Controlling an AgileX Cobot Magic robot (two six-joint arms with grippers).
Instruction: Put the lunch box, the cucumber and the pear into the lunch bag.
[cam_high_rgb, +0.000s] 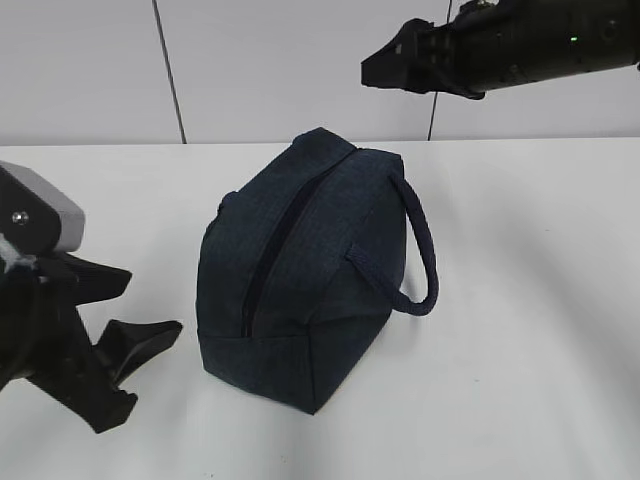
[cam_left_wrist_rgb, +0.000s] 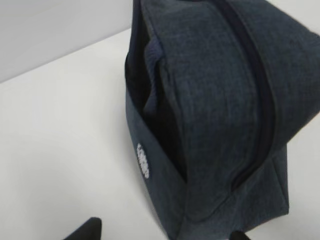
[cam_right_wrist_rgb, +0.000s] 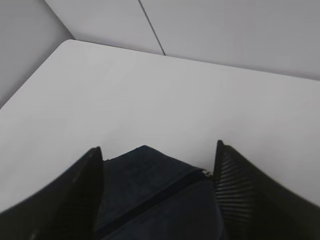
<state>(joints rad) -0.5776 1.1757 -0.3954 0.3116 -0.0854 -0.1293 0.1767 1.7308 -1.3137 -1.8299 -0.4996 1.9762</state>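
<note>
The lunch bag (cam_high_rgb: 300, 270) sits zipped at the table's (cam_high_rgb: 530, 330) centre. At eight o'clock of it the left gripper (cam_high_rgb: 150, 305) waits spread and empty, while the right gripper (cam_right_wrist_rgb: 157, 165) hangs above at one o'clock, jaws parted, grasping nothing.

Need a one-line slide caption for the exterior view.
Zipped navy lunch bag on white table, left gripper open beside it, right gripper raised behind.
</note>
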